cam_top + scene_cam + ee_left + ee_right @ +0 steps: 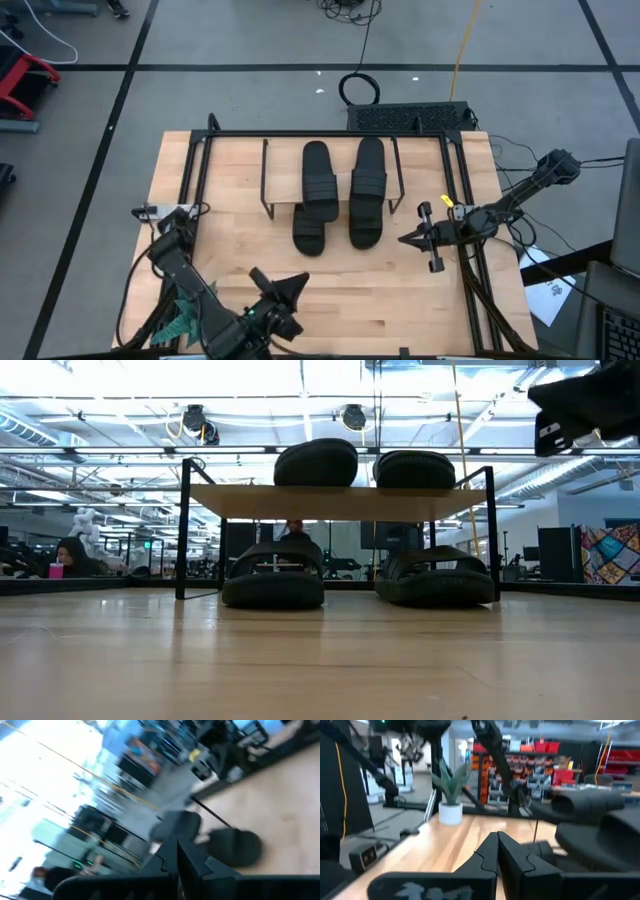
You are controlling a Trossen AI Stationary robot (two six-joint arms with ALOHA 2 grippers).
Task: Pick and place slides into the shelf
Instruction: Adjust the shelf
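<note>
Slides [316,463], matte black with wide ribbed straps, fill the shelf [340,502]: we see two on its pale wood plank and two [273,575] below, between thin black wire frames, at the centre of the low view. In the high view's lower left, the left gripper [296,288] is pinched together, empty. Right of the shelf, the right gripper [407,240] is likewise closed on nothing.

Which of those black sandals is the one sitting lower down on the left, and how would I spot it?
Find the low shelf with the light wood plank top and thin black wire frames at the far middle of the wooden table. Four matte black slide sandals are there: two on top, two underneath. Yours is the lower left sandal, under the plank, ribbed strap facing you, beside the left black leg.
</note>
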